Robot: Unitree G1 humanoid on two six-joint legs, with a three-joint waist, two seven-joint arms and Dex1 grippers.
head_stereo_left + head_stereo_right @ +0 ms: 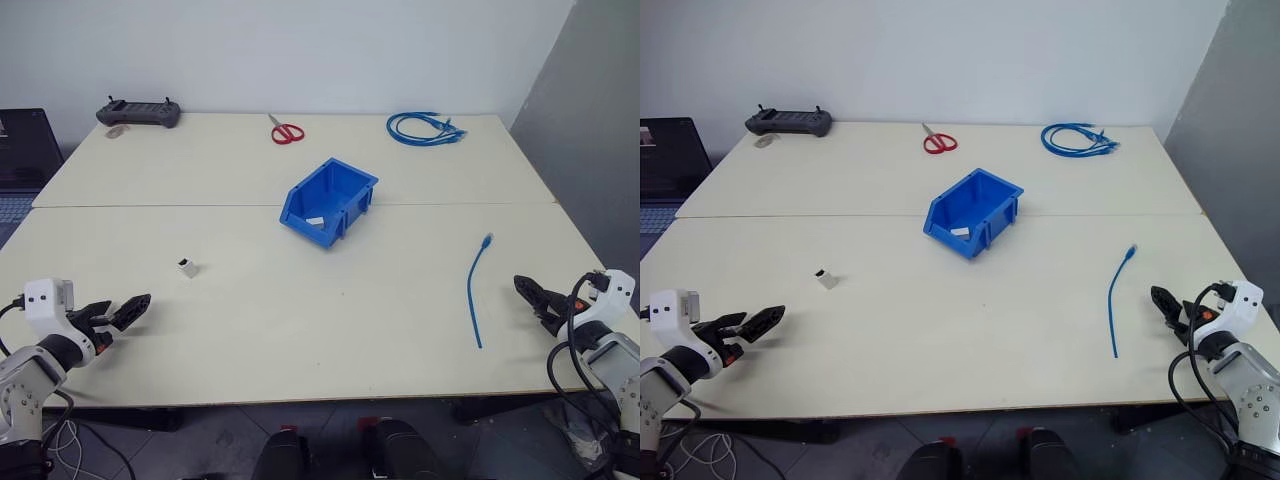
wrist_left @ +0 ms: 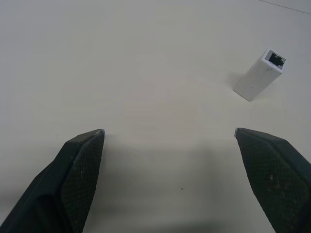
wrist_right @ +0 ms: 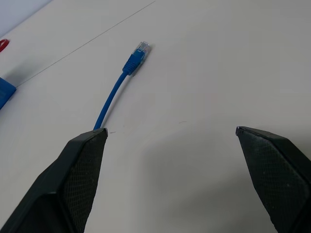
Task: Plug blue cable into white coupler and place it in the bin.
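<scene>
On the table (image 1: 300,330), both hands, left hand (image 1: 128,310) and right hand (image 1: 528,294), hover released, empty.

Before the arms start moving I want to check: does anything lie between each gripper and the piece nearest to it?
Nothing visible does. Bare table separates the left gripper from the white coupler, and the right gripper from the blue cable.

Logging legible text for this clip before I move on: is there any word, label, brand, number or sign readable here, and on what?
None can be read.
The bin holds a small white label: too small to read.
The white coupler, the blue cable, the scissors, the controller: no print visible.
</scene>
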